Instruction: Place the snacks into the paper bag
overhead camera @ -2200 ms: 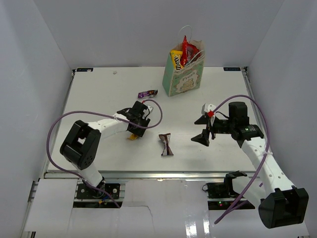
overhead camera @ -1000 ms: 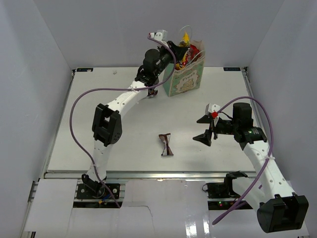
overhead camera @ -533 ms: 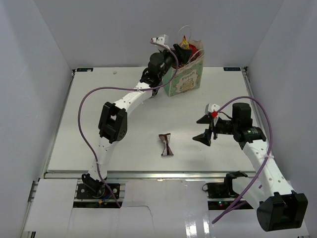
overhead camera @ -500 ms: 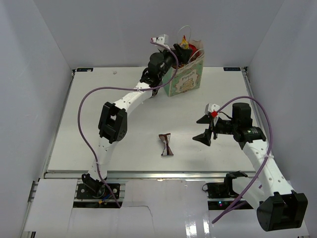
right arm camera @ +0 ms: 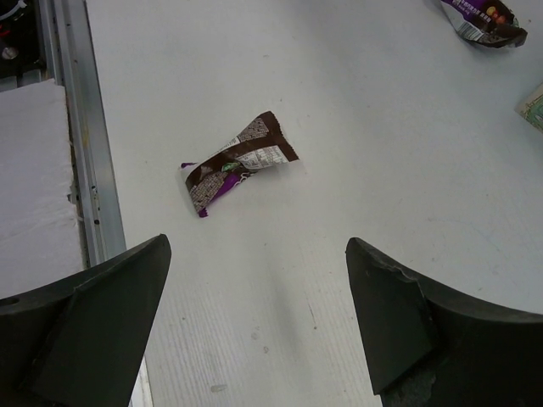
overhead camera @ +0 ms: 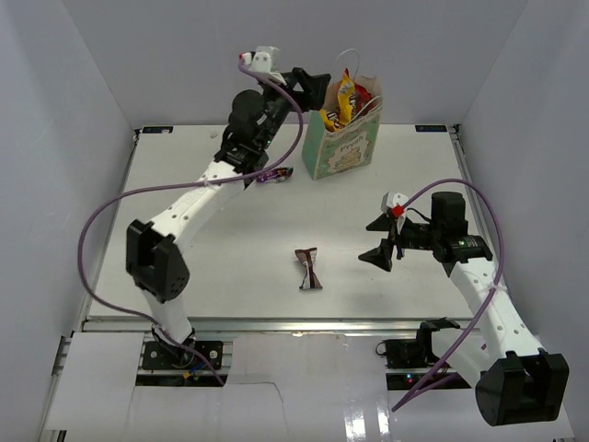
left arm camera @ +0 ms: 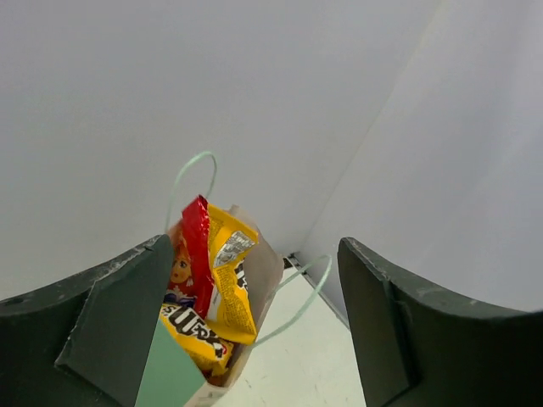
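Up at the back, our left tool [overhead camera: 313, 83] hangs open and empty just left of the mouth of the small mint-green paper bag [overhead camera: 342, 149]. A yellow candy packet [overhead camera: 341, 92] and a red chip bag [overhead camera: 362, 96] stick out of the bag. On the white counter [overhead camera: 202, 267] lie a small purple wrapper [overhead camera: 274, 174] near the bag and a brown-white bar wrapper [overhead camera: 309, 269] nearer us. Our right tool [overhead camera: 379, 240] hovers open to the right of that bar.

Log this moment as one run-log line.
left gripper open, empty, beside paper bag top | right gripper open, above table | bag holds yellow packet, red packet | on table: purple wrapper, brown bar wrapper
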You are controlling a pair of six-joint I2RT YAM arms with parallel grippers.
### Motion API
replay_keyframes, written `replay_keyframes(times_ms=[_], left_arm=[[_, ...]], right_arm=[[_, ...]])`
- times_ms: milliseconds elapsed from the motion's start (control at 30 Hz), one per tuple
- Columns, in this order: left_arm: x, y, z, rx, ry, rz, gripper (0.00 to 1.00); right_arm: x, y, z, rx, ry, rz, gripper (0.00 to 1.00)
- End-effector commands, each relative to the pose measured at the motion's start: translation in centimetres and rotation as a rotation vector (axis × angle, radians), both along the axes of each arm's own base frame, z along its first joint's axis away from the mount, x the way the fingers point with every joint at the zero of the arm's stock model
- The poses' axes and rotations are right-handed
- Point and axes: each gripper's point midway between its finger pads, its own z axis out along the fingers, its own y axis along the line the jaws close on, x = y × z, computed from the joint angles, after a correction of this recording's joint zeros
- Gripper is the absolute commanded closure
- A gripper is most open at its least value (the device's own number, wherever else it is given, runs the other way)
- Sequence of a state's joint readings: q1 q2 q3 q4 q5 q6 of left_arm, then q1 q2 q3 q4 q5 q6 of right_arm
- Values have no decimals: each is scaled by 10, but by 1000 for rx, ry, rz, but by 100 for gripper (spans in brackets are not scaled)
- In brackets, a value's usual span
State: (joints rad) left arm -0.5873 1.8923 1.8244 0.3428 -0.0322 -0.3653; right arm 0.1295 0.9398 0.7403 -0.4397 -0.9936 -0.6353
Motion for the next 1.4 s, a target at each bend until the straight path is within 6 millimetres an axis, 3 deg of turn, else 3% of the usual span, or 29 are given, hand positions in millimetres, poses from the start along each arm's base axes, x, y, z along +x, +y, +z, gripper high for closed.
replay_keyframes(times_ms=[0,133,167,267,333,367,400,433,467,500,533,567,600,633,733,833,1067,1167,1200,1267,1300,1367], left_arm=[[-50,51,51,31,-111,97,11],[-95,87,37,75,-106,125,11],[-115,101,27,82,-97,124,11],[-149,121,1,103,-59,110,11],[-181,138,-31,154,-2,80,9],[-201,147,-56,190,67,55,8],[-202,146,-81,237,131,39,7],[-220,155,-82,226,141,27,7],[-230,159,-93,240,172,16,7],[-239,162,-125,290,253,1,7],[-253,170,-124,279,241,-8,7],[-260,174,-134,291,258,-9,6],[-270,175,-148,311,287,-38,6],[-280,181,-157,306,282,-38,6],[-292,192,-181,329,303,-28,5],[-299,208,-187,327,287,26,4],[-311,222,-170,256,223,64,2],[-310,222,-172,259,228,67,2],[-309,221,-175,267,239,65,2],[-308,219,-177,277,249,57,2],[-306,218,-180,286,258,53,2],[-306,216,-181,292,263,47,2]], right_arm=[[6,0,1,10,-16,-7,10],[9,0,-1,14,-3,-8,11],[10,-1,-3,11,3,-12,11],[17,1,-5,28,36,-32,11],[28,2,-7,36,84,-91,15],[40,5,-14,11,125,-151,16],[47,8,-20,-33,136,-189,18],[53,13,-26,-84,146,-227,19],[51,39,-33,-153,148,-206,19],[63,35,-47,-253,160,-339,19],[64,43,-66,-321,211,-359,20],[52,63,-72,-360,226,-329,21],[53,71,-72,-377,260,-369,21],[49,79,-86,-408,299,-366,20],[30,107,-103,-422,384,-327,17],[19,120,-121,-464,439,-330,16],[3,132,-147,-533,476,-296,25],[3,136,-155,-553,484,-287,40],[4,136,-157,-562,483,-286,51],[7,134,-157,-569,455,-282,61],[10,133,-154,-565,430,-279,74],[19,127,-150,-586,348,-287,85]])
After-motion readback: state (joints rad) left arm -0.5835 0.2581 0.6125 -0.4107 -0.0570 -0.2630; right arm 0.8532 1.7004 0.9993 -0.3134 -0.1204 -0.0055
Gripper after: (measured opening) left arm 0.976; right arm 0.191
